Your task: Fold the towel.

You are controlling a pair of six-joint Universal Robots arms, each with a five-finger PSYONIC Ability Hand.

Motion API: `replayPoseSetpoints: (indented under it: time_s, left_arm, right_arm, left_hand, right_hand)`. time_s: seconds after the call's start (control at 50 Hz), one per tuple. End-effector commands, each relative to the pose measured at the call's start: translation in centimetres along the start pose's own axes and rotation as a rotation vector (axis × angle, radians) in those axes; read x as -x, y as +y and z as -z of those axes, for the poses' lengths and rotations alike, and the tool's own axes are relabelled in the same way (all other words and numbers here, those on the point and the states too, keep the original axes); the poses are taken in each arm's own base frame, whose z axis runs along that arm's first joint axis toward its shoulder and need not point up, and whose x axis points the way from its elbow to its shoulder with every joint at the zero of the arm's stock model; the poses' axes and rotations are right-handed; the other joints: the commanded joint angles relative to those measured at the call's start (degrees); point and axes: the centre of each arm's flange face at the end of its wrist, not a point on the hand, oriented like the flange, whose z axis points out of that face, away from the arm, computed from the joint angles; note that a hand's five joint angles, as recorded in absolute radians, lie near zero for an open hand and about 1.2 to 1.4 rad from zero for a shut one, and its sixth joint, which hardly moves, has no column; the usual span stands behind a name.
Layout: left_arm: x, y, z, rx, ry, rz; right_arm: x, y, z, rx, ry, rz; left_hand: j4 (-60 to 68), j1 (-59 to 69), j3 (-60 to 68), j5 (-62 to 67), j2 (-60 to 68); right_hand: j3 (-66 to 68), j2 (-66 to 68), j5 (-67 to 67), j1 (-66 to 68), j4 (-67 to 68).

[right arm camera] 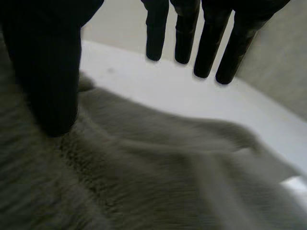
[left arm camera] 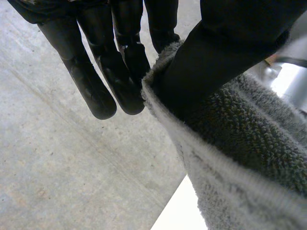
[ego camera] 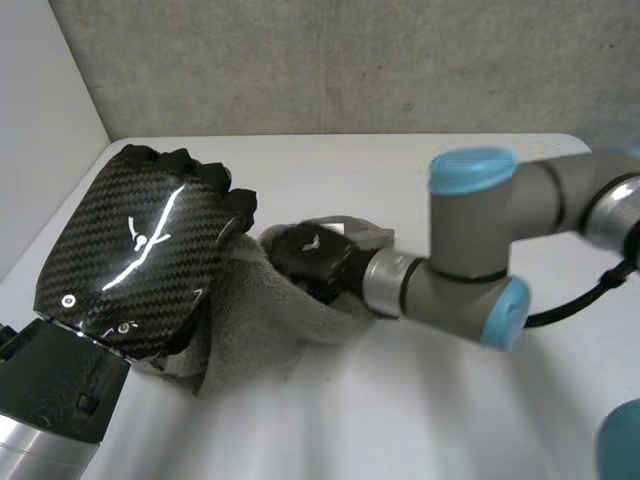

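In the head view your left hand [ego camera: 140,250] is raised with its carbon-weave back toward the camera. The grey towel [ego camera: 265,315] is bunched under its palm and climbs from the white table [ego camera: 420,400] up toward its fingers. Your right hand [ego camera: 312,258] lies against the same towel, just beside the left hand's fingertips. Its arm [ego camera: 470,240] reaches in across the table behind it.

In the left wrist view, your left hand's fingers [left arm camera: 100,91] run straight and close together. The thumb [left arm camera: 216,52] stands opposite them, sunk into the towel [left arm camera: 249,143]. The towel's hemmed edge runs up between thumb and fingers and touches the finger nearest the thumb. Read this hand as narrow, pinching the towel's edge between the thumb and the straight fingers. The rest of the cloth hangs away on the thumb's far side from the fingers.

In the right wrist view, your right hand's fingers [right arm camera: 206,52] are straight and a little spread. Their tips are clear of the cloth, over bare table [right arm camera: 192,96] past the towel's edge. The thumb [right arm camera: 48,86] is set wide from them, and its tip rests on the towel [right arm camera: 144,182], which lies in soft folds under the palm. This hand is wide and grips nothing; only the thumb touches the cloth.
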Motion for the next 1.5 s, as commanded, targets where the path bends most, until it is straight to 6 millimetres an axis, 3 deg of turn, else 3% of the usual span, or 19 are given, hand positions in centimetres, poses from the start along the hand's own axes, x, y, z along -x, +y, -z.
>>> replayPoseSetpoints:
  time_s: [0.02,0.1,0.14,0.3,0.38,0.46,0.54,0.58,0.64,0.7,0.76,1.04,1.1,1.14,1.26,1.3,1.36,1.42,1.5]
  left_arm:
    - [0.1,0.7,-0.4,0.020,-0.007,-0.003]
    - [0.6,1.5,-1.0,0.040,-0.027,-0.015]
    - [1.3,2.8,-2.1,0.073,-0.064,-0.025]
    - [3.8,4.5,-4.2,0.063,-0.178,-0.055]
    - [4.0,5.3,-4.8,0.071,-0.189,-0.058]
    - [3.6,6.3,-5.2,0.100,-0.173,-0.053]
    - [3.2,6.8,-5.1,0.116,-0.156,-0.047]
    - [2.8,6.5,-5.0,0.111,-0.145,-0.045]
    - [2.8,6.0,-4.8,0.096,-0.143,-0.045]
    - [2.5,4.9,-4.5,0.062,-0.135,-0.044]
    - [2.7,2.8,-3.8,-0.008,-0.145,-0.047]
    - [2.7,2.5,-3.3,0.009,-0.136,-0.046]
    - [2.7,2.6,-3.5,0.009,-0.136,-0.045]
    - [2.8,2.7,-3.6,0.009,-0.141,-0.046]
    - [3.4,3.1,-4.3,0.017,-0.157,-0.052]
    - [3.7,4.4,-4.9,0.059,-0.167,-0.052]
    - [3.9,5.0,-5.2,0.078,-0.172,-0.052]
    - [3.9,6.2,-6.0,0.100,-0.173,-0.051]
    - [3.3,8.0,-7.1,0.120,-0.159,-0.048]
  right_arm:
    - [0.2,-0.1,-0.6,0.012,0.034,0.010]
    - [-1.6,-3.0,0.7,-0.032,0.157,0.050]
    - [-5.3,-4.8,3.4,-0.053,0.292,0.056]
    - [-9.4,-5.5,9.8,-0.017,0.563,0.053]
    - [-9.3,-4.4,12.0,0.029,0.677,0.050]
    - [-6.4,-3.9,14.6,0.075,0.704,0.076]
    - [-5.1,-3.0,14.7,0.104,0.652,0.084]
    - [-4.9,-2.6,14.0,0.103,0.608,0.088]
    - [-5.4,-2.2,12.6,0.100,0.562,0.083]
    - [-5.4,-2.1,11.4,0.098,0.529,0.083]
    - [-3.9,-1.8,8.3,0.111,0.365,0.071]
    - [-0.5,2.8,3.0,0.182,0.009,-0.016]
    - [-0.2,3.1,2.2,0.186,-0.003,-0.016]
    - [-0.8,2.9,1.8,0.180,0.029,-0.004]
    - [-2.8,1.0,2.6,0.165,0.199,0.021]
    - [-4.1,-1.2,4.4,0.105,0.333,0.042]
    - [-5.8,-2.0,7.0,0.039,0.477,0.061]
    - [-6.3,-2.3,8.4,0.001,0.551,0.075]
    - [-5.9,-2.1,12.4,-0.014,0.799,0.082]
  left_hand:
    - [10.2,11.1,10.3,10.4,10.2]
    - [10.2,11.1,10.3,10.4,10.2]
    - [10.2,11.1,10.3,10.4,10.2]
    - [10.2,11.1,10.3,10.4,10.2]
    - [10.2,11.1,10.3,10.4,10.2]
    - [10.2,11.1,10.3,10.4,10.2]
    - [10.2,11.1,10.3,10.4,10.2]
    - [10.2,11.1,10.3,10.4,10.2]
    - [10.2,11.1,10.3,10.4,10.2]
    - [10.2,11.1,10.3,10.4,10.2]
    - [10.2,11.1,10.3,10.4,10.2]
    - [10.2,11.1,10.3,10.4,10.2]
    - [10.2,11.1,10.3,10.4,10.2]
    - [10.2,11.1,10.3,10.4,10.2]
    - [10.2,11.1,10.3,10.4,10.2]
    - [10.2,11.1,10.3,10.4,10.2]
    - [10.2,11.1,10.3,10.4,10.2]
    - [10.2,11.1,10.3,10.4,10.2]
    - [10.2,11.1,10.3,10.4,10.2]
  right_hand:
    - [56.6,56.1,56.8,58.7,56.7]
    - [56.6,56.1,56.8,58.7,56.7]
    - [56.6,56.1,56.8,58.7,56.7]
    - [56.6,56.1,56.8,58.7,56.7]
    - [56.6,56.1,56.8,58.7,56.7]
    - [56.6,56.1,56.8,58.7,56.7]
    - [56.6,56.1,56.8,58.7,56.7]
    - [2.5,2.0,2.7,4.6,2.6]
    - [-10.3,-10.8,-10.1,-8.2,-10.2]
    - [-10.6,-11.1,-10.4,-8.5,-10.5]
    - [-9.6,-10.1,-9.4,-7.5,-9.5]
    - [-7.8,-8.3,-7.6,-5.7,-7.7]
    - [10.1,9.6,10.3,12.2,10.1]
    - [49.9,49.4,50.1,52.0,50.0]
    - [56.6,56.1,56.8,58.7,56.7]
    - [56.6,56.1,56.8,58.7,56.7]
    - [56.6,56.1,56.8,58.7,56.7]
    - [56.6,56.1,56.8,58.7,56.7]
    - [56.6,56.1,56.8,58.7,56.7]
